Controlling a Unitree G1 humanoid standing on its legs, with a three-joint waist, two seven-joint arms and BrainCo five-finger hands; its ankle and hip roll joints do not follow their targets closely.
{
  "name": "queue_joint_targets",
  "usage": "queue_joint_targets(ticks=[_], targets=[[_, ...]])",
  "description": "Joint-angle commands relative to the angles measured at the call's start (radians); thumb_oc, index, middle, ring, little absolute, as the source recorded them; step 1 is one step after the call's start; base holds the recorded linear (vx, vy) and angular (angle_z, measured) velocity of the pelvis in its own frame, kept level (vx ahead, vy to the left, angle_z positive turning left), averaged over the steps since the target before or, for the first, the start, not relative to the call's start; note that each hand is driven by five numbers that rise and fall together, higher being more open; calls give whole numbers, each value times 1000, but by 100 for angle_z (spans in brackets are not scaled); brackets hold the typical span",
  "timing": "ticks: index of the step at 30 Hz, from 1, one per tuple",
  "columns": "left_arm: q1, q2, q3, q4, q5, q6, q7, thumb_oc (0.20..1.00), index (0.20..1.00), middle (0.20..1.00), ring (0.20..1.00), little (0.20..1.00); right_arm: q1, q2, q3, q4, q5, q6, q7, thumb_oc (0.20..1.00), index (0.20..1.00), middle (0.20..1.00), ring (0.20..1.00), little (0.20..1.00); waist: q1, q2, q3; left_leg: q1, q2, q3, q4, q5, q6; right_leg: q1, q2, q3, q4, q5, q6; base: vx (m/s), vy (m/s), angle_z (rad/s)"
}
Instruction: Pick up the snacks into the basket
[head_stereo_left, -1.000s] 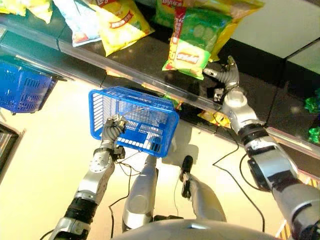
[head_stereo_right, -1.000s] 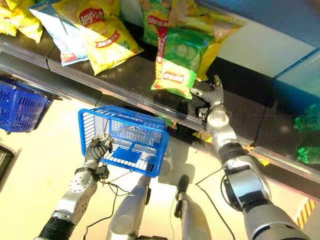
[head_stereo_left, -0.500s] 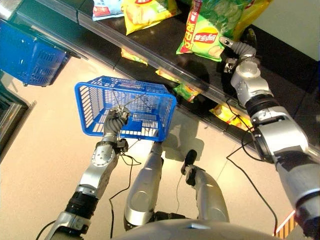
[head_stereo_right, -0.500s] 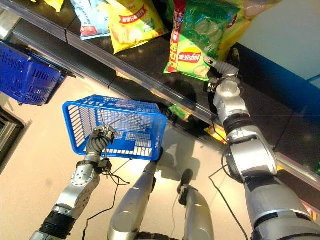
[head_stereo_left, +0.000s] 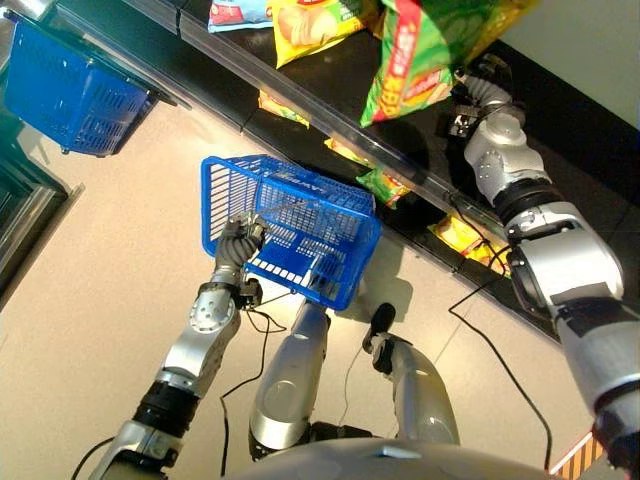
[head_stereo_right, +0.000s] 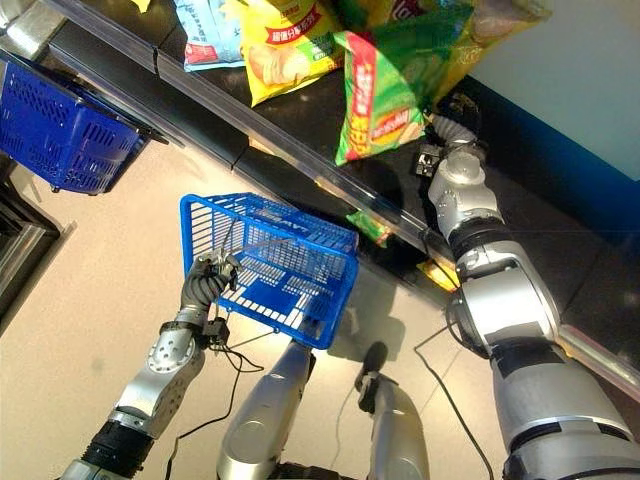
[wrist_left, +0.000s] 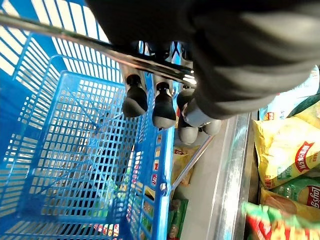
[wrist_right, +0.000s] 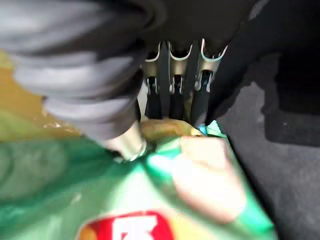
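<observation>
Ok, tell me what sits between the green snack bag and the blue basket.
In the left eye view, the shelf's clear front rail runs between the green snack bag and the blue basket.

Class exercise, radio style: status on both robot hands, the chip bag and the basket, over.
Left robot hand curled on blue basket handle. Right robot hand closing on green chip bag, still on the shelf. Basket below, shelf's front rail between.

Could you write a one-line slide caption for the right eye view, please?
Right hand closes on a green snack bag on the shelf while the left hand holds the blue basket by its handle.
</observation>
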Motion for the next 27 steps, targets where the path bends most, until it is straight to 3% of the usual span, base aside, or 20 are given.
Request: queue_joint_targets(ticks=[1, 11, 27], targets=[[-44, 22, 29, -198, -14, -94, 9, 200, 200, 200, 200, 200, -54, -4, 50, -33, 47, -48, 17, 200, 200, 200, 200, 200, 30, -11, -10, 15, -51, 39, 115, -167, 17, 16, -66, 50, -106, 96, 68, 0, 0, 0], [-37, 32, 41, -199, -19, -92, 26, 200, 200, 200, 200, 200, -32, 38, 53, -45, 21, -45, 2, 200, 200, 200, 200, 200, 17, -28, -16, 26, -43, 56, 94, -159, 17, 28, -69, 58, -138, 113, 70, 0, 0, 0], [-35, 29, 41, -195, -27, -100, 32, 200, 200, 200, 200, 200, 52, 29, 24, -126, -12, -60, -21, 200, 200, 200, 200, 200, -2, -50, -22, 30, -36, 74, 77, -155, 17, 47, -64, 86, -205, 149, 81, -2, 7, 0]])
